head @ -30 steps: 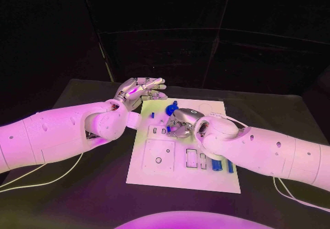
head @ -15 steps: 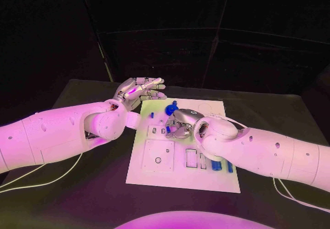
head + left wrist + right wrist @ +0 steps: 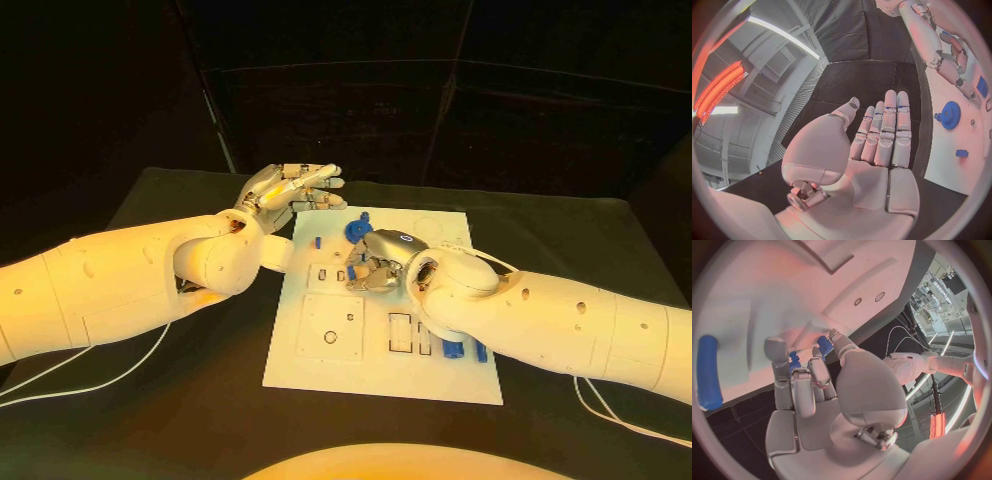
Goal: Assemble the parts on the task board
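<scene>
The task board lies as a white plate in the middle of the head view, running from the centre down toward the lower middle of the frame. My right hand sits over its upper middle, fingers curled down among small blue parts. A blue gear stands just above that hand, and two blue pegs lie in the lower right of the board. My left hand hovers at the board's upper left corner, flat and empty. I judge the step in hand to be seating a small part near the slots at the board's upper middle; to do it well I would keep the part square to its slot and press straight down, not sideways. The gear is close above the right hand's fingers, so there is little room that way; the lower left of the board has more open surface.

In the left wrist view, the left hand fills the centre, fingers straight and together, holding nothing. The task board runs along the right edge, with the blue gear and a small blue piece on it. The black table beyond the fingers is free space for a retreat.

In the right wrist view, the right hand has its fingers bent around a small blue part, pinched at the tips as far as I can tell. A blue peg lies at the left, well apart. The board's edge crosses just under the fingers, so I would not slide outward.
</scene>
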